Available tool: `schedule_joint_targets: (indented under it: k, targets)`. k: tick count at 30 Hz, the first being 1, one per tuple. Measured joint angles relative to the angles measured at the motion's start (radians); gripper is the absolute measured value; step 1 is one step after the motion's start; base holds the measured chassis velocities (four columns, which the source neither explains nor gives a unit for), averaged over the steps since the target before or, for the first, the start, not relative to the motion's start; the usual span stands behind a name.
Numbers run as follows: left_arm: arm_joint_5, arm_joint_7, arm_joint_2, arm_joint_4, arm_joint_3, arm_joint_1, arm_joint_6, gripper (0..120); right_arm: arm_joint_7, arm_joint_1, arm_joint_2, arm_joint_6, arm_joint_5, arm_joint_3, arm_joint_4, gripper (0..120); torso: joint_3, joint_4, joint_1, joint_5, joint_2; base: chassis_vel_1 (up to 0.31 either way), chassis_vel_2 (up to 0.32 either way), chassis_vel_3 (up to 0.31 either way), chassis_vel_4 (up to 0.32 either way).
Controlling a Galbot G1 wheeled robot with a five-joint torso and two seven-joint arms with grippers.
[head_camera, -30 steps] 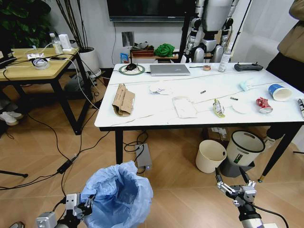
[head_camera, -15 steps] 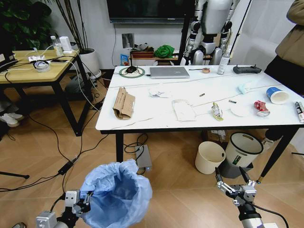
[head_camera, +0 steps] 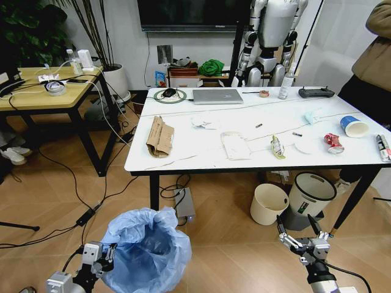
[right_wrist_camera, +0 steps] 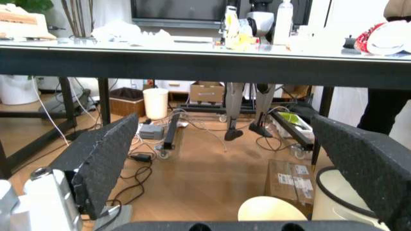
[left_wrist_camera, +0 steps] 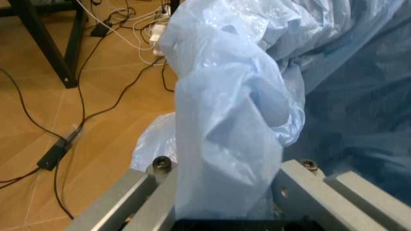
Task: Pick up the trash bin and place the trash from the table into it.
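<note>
The trash bin (head_camera: 148, 249), wrapped in its billowing light-blue bag, hangs low at my left, in front of the table (head_camera: 201, 154). My left gripper (head_camera: 106, 253) is shut on the bag at the rim; in the left wrist view the blue plastic (left_wrist_camera: 224, 125) is pinched between the fingers (left_wrist_camera: 122, 202). On the table lie the trash: a brown cardboard piece (head_camera: 160, 135), crumpled white paper (head_camera: 203, 120), a flat white packet (head_camera: 235, 145), a yellowish wrapper (head_camera: 277, 146), a crushed red can (head_camera: 333, 142) and a blue-and-white cup (head_camera: 355, 126). My right gripper (head_camera: 299, 229) hangs open below the table's front edge, holding nothing.
A grey laptop (head_camera: 217, 96) and a white spray bottle (head_camera: 285, 84) stand at the table's back. Under its right end sit a cream bin (head_camera: 269, 203) and a white bin with black rim (head_camera: 311, 193). A wood-topped table (head_camera: 49, 91) stands left, with cables and a power strip (head_camera: 184, 203) on the floor.
The whole head view has shifted slightly, so the camera moved. The bin stays in my left gripper and sits at about the same height in the picture. The right gripper keeps its pose.
</note>
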Motion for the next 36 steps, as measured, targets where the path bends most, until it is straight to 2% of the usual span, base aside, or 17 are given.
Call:
schedule_joint_targets:
  k: [18, 20, 36]
  targets:
    - [-0.009, -0.001, 0.002, 0.001, 0.007, -0.005, 0.002, 0, 0.0, -0.001, 0.003, -0.005, -0.001, -0.001, 0.01, 100, 0.048, 0.0, 0.038, 0.0, 0.086, 0.0, 0.0, 0.0, 0.0]
    - [-0.009, -0.001, 0.001, 0.001, 0.007, -0.004, 0.002, 0, 0.0, -0.001, 0.003, -0.005, -0.001, -0.001, 0.011, 100, 0.062, 0.0, 0.048, 0.0, 0.11, 0.0, 0.0, 0.0, 0.0]
    - [-0.008, -0.001, -0.006, 0.001, 0.014, -0.001, 0.002, 0, 0.0, 0.001, 0.001, -0.003, -0.002, -0.001, 0.002, 100, 0.108, 0.0, 0.085, 0.0, 0.192, 0.0, 0.0, 0.0, 0.0]
